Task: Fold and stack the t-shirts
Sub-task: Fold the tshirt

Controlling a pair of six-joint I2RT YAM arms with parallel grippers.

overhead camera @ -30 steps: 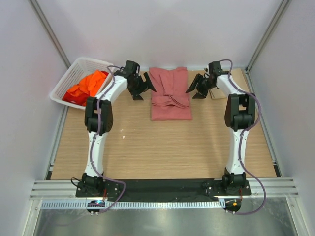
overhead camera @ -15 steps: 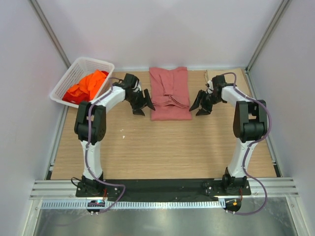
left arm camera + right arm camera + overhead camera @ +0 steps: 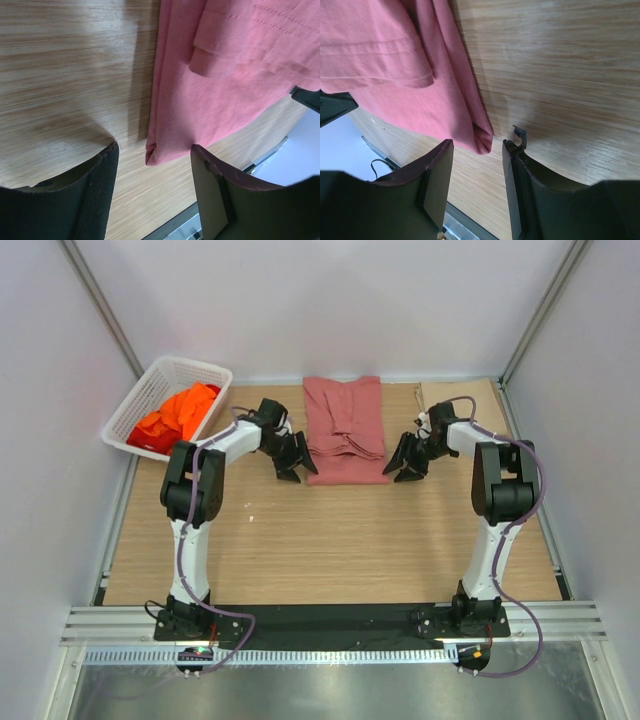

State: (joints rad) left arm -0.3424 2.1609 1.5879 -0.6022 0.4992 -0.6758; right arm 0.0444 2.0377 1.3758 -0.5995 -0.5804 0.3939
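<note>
A salmon-pink t-shirt [image 3: 345, 430] lies folded in a long rectangle at the back middle of the table. My left gripper [image 3: 298, 468] is at its near left corner and my right gripper [image 3: 403, 465] at its near right corner. In the left wrist view the left gripper [image 3: 154, 150] is open, with the folded corner of the pink t-shirt [image 3: 215, 90] between its fingers but untouched. In the right wrist view the right gripper [image 3: 477, 145] is also open and straddles the other corner of the pink t-shirt [image 3: 385, 65]. Orange and red t-shirts [image 3: 180, 412] are piled in the basket.
A white lattice basket [image 3: 140, 400] stands at the back left, close to the left arm's elbow. White walls and metal frame posts close in the table on three sides. Bare wooden tabletop [image 3: 330, 540] stretches between the shirt and the arm bases.
Both grippers have come from the middle of the shirt's sides to its near corners. Their jaws have narrowed around those corners.
</note>
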